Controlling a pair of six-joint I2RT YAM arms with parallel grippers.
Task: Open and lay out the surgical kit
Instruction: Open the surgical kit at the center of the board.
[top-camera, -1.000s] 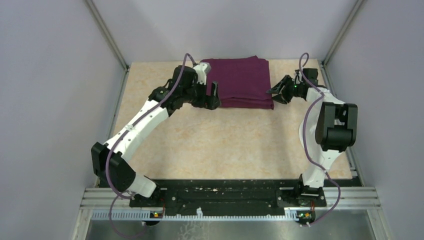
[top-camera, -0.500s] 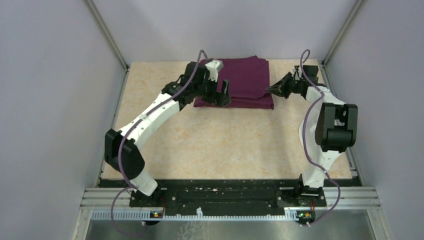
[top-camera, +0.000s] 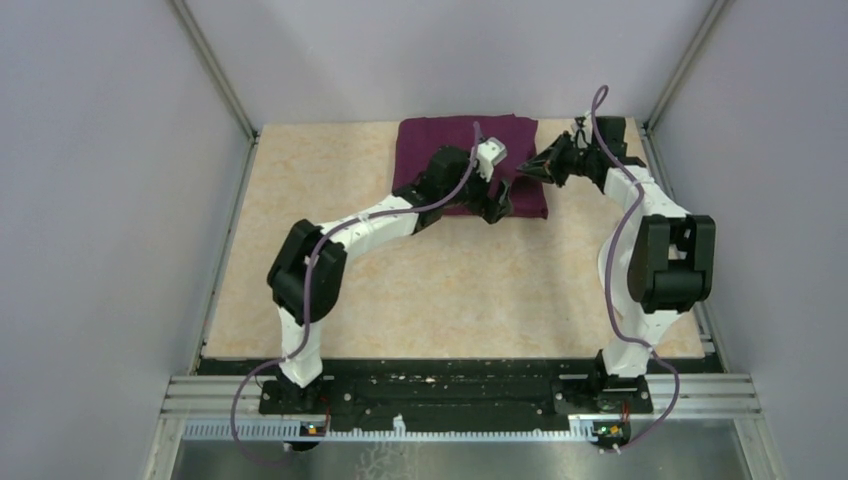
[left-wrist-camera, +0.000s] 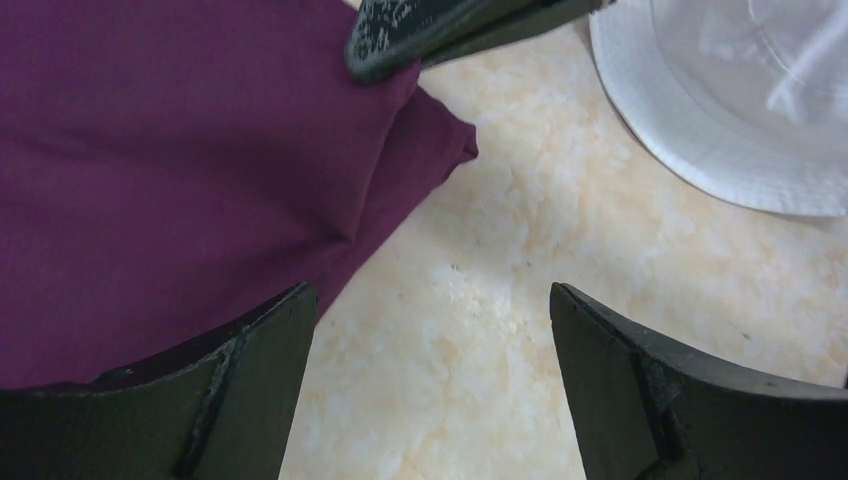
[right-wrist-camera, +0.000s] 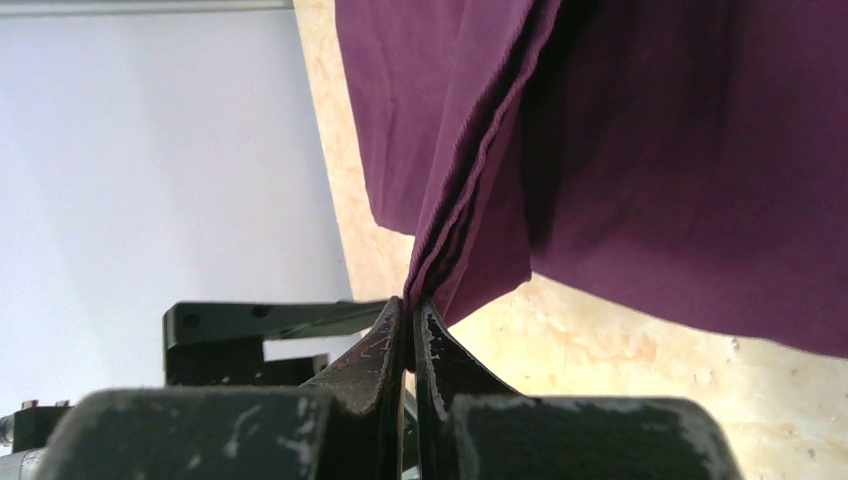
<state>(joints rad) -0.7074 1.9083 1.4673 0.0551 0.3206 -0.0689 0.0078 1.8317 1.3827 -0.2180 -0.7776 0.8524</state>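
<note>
The dark purple cloth wrap (top-camera: 440, 140) lies folded at the back middle of the table. The tray and the instruments are hidden. My right gripper (top-camera: 533, 168) is at the wrap's right edge. In the right wrist view its jaws (right-wrist-camera: 412, 305) are shut on a pinched fold of the purple cloth (right-wrist-camera: 640, 150), and the cloth hangs from them. My left gripper (top-camera: 497, 212) reaches across to the wrap's near right corner. In the left wrist view it (left-wrist-camera: 430, 330) is open and empty over bare table, and the cloth corner (left-wrist-camera: 440, 140) lies just ahead to the left.
The beige table (top-camera: 450, 290) is walled by grey panels at the back and both sides. In the left wrist view a black finger (left-wrist-camera: 450, 25) of the right arm and a white round, brimmed thing on the table sit close ahead of my left gripper.
My left arm has swung right along the wrap's near edge, from its left corner to its right corner. My right gripper has risen at the wrap's right edge and shut on it.
</note>
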